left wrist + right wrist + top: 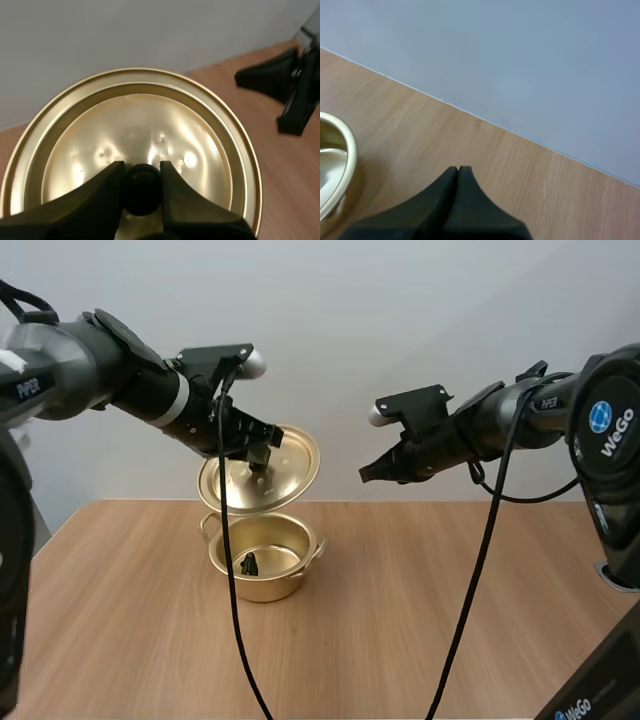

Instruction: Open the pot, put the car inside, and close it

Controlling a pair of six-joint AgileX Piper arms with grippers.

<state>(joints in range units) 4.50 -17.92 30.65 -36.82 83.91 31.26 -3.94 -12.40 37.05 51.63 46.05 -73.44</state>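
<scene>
A light wooden table stands against a plain pale grey wall.

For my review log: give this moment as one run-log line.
left gripper: lid held by knob above pot | car: in pot | right gripper: shut, empty | pot: open

Counting one pot, one lid, one small dark car, one wooden table. Two grippers showing: one left gripper, one right gripper. Pot carrying two side handles.
</scene>
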